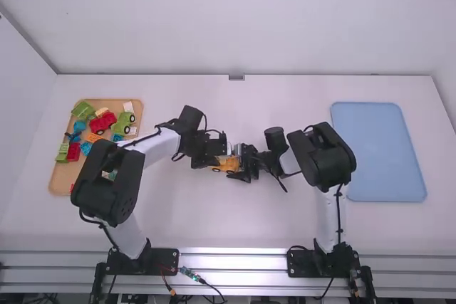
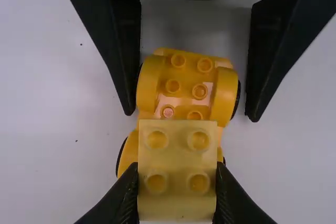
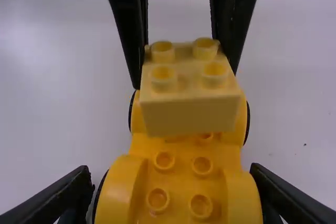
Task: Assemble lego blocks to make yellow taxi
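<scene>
Worktop [image 1: 178,226]: white, crossed by both arms.
Blue mat [image 1: 377,151]: laid at right.
Left gripper [image 1: 226,152]: closed on pale block.
Right gripper [image 1: 239,167]: fingers spread astride wheeled base.
Wheeled base [image 2: 181,100]: placed mid-worktop, between grippers.
Pale block [image 2: 177,156]: held over base's end.

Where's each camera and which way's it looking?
High view: above and behind, facing forward, down at table; left arm, right arm show.
Left wrist view: on left arm, facing past left gripper to right gripper.
Right wrist view: on right arm, facing past right gripper to left gripper.
Wrist views share the yellow block, wheeled base.
</scene>
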